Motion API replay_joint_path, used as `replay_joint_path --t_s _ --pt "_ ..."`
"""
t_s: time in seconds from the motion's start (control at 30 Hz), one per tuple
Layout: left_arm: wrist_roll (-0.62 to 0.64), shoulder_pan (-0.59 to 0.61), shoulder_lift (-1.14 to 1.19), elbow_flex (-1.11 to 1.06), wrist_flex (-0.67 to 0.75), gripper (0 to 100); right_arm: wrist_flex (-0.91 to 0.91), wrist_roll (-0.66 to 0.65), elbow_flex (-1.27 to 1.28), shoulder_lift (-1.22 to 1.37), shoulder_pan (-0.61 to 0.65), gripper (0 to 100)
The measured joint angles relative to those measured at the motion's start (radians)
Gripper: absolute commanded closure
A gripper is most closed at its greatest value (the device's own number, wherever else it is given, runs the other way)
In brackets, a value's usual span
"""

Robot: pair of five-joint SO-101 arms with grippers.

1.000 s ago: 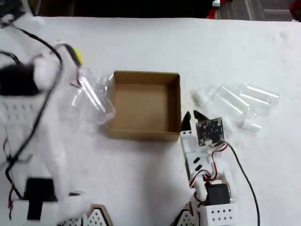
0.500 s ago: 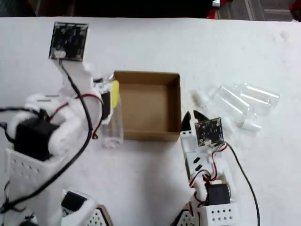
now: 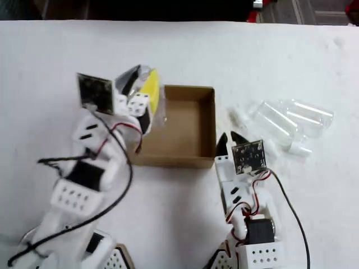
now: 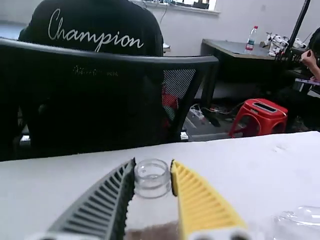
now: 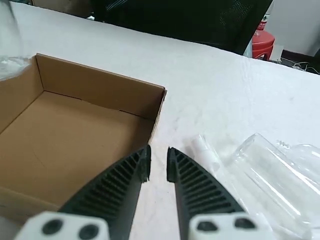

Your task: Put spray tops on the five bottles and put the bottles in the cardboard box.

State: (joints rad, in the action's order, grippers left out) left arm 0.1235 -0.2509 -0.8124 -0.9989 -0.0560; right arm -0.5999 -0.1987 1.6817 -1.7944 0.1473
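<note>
Left wrist view, and here's the bottle [image 4: 151,181], clear plastic, neck up and wide open with no spray top on it, clamped at the neck between the grey and yellow fingers of the left gripper [image 4: 152,164]. From the high view that gripper hangs over the left wall of the cardboard box [image 3: 168,161], the bottle right at the rim, though whether it sits inside or just above the edge is hard to call. The box itself shows a bare brown floor, nothing in it. At its near right corner sits the right gripper [image 3: 229,140], black fingers parted only a sliver and holding nothing, pointed forward along the box's right wall, to the left of the loose bottles [image 3: 291,119]. Those lie on their sides in a cluster on the white table [image 3: 252,56], well to the right of the box; they overlap, so an exact count is beyond me. Small white spray tops [image 3: 299,149] lie among them, apparently unfitted. My read: this job has barely begun, with no top seen seated, no bottle boxed, and every bottle left to cap and pack.
</note>
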Motion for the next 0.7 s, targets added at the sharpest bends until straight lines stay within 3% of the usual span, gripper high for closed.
replay_joint_path --t_s 0.17,0.4,0.57,0.7 --pt "-0.13 -0.003 0.282 -0.052 0.411 98 0.0 0.0 0.0 0.0 0.0 95.6" --pt "-0.153 0.014 0.681 -0.071 0.864 98 0.0 -0.002 0.0 0.0 0.0 95.6" --pt "-0.153 0.025 0.819 -0.074 0.984 98 0.0 -0.002 0.0 0.0 0.0 95.6" --pt "-0.153 0.028 0.873 -0.064 1.0 98 0.0 -0.002 0.0 0.0 0.0 95.6"
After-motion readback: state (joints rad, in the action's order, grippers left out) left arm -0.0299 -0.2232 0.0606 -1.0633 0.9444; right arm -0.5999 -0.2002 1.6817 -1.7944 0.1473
